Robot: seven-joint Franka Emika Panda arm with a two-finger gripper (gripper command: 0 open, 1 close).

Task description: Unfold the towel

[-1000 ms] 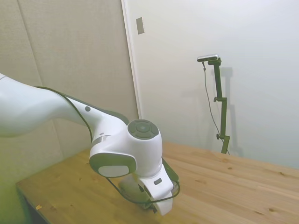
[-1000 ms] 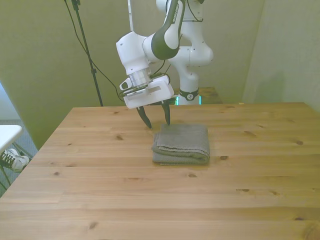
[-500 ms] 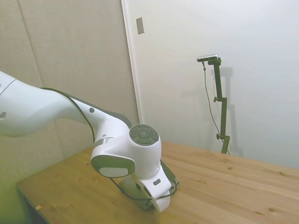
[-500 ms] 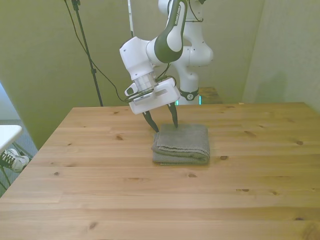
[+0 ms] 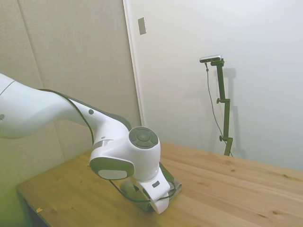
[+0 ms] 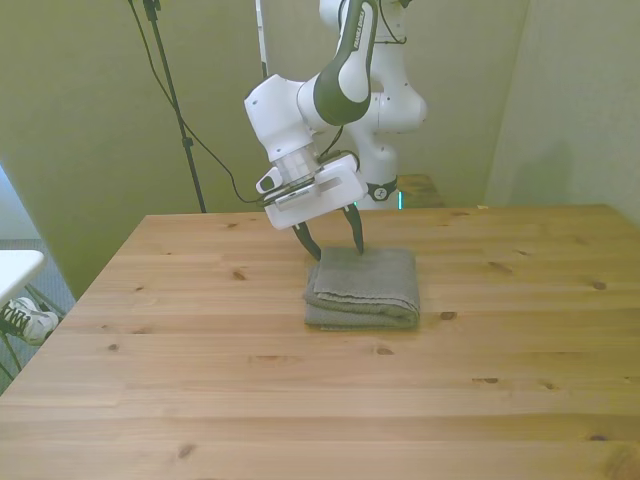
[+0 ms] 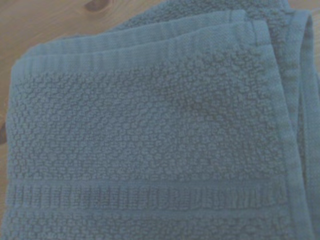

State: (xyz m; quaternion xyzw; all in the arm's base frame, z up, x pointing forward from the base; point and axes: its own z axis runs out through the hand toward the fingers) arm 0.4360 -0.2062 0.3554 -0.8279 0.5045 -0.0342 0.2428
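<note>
- Towel lies folded in a compact, roughly square stack on the tabletop, near the middle and a little toward the far edge. Nothing opened out yet; the whole unfolding is, by my reading, ahead.
- Claw is spread, nothing held, its two dark fingers pointing down over the towel's far edge, at the corner on the front view's left. Tips look at or just above the cloth; contact I cannot confirm.
- Side view: the arm's white body hides most of the towel; only a sliver shows.
- Likely step in hand: coming onto a top-layer corner for a pinch. Left to do: close, lift, draw the layer across.
- Cloth: grey-green terry, thick, soft. Wrist view shows the towel with a pebbled loop pile, a flat ribbed band across it, and hemmed borders.
- Several layer edges stack at one side, rounded and plump rather than creased.
- Tabletop: pale wooden planks with knots, smooth finish.
</note>
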